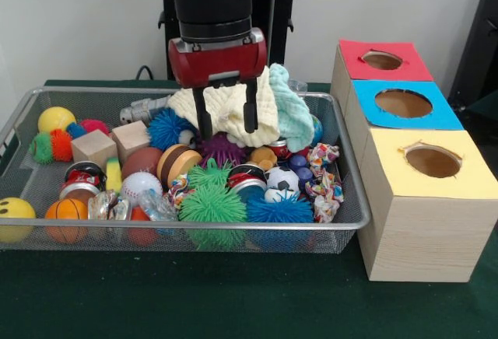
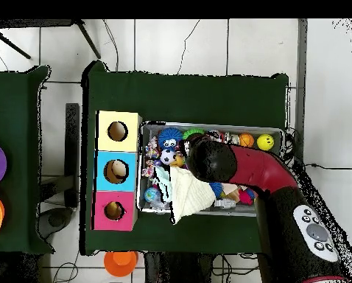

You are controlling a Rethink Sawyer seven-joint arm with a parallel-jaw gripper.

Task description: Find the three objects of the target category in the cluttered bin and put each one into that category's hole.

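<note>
The wire mesh bin (image 1: 187, 225) is full of clutter; it also shows in the overhead view (image 2: 216, 125). My gripper (image 1: 227, 117) hangs over the back middle of the bin. It is open, and its two black fingers (image 1: 204, 117) stand apart in front of a cream knitted cloth (image 1: 226, 98). In the overhead view the arm (image 2: 238, 166) covers the gripper, and the cloth (image 2: 188, 195) lies beside it. I cannot pick out any stuffed toy animal; they are hidden among the clutter. The red-surround hole (image 1: 382, 60) (image 2: 114, 211) is in the farthest box at the right.
The blue-surround hole (image 1: 403, 103) and yellow-surround hole (image 1: 433, 162) are in the nearer boxes. The bin holds green puffer balls (image 1: 212, 203), a blue one (image 1: 280, 211), a purple one (image 1: 222, 150), wooden blocks (image 1: 93, 148), a basketball (image 1: 66, 211), cans and a mint cloth (image 1: 292, 110).
</note>
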